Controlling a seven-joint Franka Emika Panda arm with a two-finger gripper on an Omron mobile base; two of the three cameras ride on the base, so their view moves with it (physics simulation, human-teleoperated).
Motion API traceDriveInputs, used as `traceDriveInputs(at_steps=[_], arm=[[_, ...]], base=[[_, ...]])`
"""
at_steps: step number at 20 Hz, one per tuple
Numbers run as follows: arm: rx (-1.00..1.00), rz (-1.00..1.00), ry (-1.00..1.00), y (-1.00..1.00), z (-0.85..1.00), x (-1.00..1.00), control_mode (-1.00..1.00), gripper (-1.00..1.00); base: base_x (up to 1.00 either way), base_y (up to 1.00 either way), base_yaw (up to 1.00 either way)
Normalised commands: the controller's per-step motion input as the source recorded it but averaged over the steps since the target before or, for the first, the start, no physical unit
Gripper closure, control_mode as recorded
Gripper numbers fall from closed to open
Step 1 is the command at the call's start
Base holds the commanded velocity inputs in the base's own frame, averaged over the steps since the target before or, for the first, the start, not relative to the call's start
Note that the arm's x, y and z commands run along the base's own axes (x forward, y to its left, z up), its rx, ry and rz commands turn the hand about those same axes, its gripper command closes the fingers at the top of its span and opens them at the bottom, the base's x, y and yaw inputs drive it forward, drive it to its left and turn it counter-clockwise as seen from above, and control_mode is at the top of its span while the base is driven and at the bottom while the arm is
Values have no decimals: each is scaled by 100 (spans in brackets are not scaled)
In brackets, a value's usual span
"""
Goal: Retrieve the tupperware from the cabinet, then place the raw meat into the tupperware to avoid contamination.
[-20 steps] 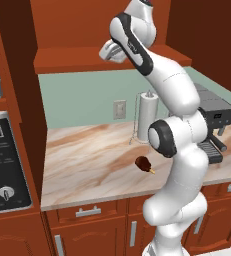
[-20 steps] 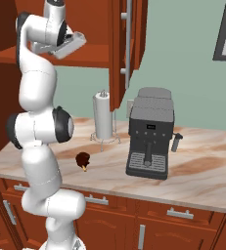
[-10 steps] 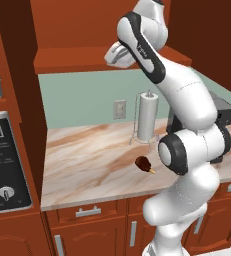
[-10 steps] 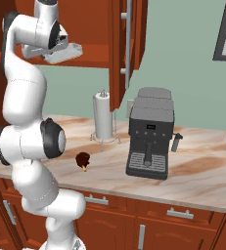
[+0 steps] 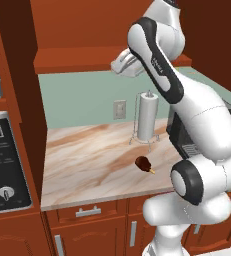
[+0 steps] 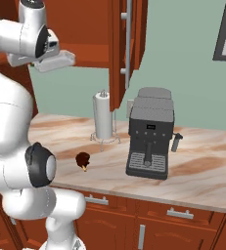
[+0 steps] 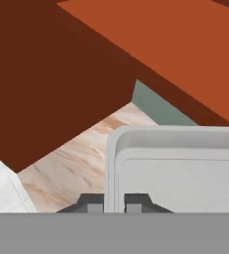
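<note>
My gripper (image 7: 115,204) is shut on the rim of the white tupperware (image 7: 175,173), with one fingertip on each side of its edge. The tupperware (image 5: 125,64) hangs tilted in the air just in front of the open cabinet's (image 5: 77,59) bottom shelf, high above the counter. From the right, the tupperware (image 6: 56,61) sticks out of the hand toward the open cabinet door (image 6: 129,44). The raw meat (image 5: 143,162), a dark lump with a tan bone end, lies on the marble counter well below; the raw meat (image 6: 82,158) is left of the coffee machine.
A paper-towel roll (image 5: 148,116) on its stand sits behind the meat. The grey coffee machine (image 6: 150,134) stands to the right. An oven panel (image 5: 4,160) bounds the counter's left end. Drawers with short handles (image 6: 97,200) run under the counter edge.
The hand has drawn back and down from the cabinet shelf with the tupperware in it, and the elbow has swung outward. The meat has not moved.
</note>
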Motion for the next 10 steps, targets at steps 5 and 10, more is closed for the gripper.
traceDriveInputs(at_steps=[5,10], arm=[[0,0,0,0,0,-87,-100,100],[1,0,0,0,0,-88,-100,100]], base=[[0,0,0],[0,0,0]])
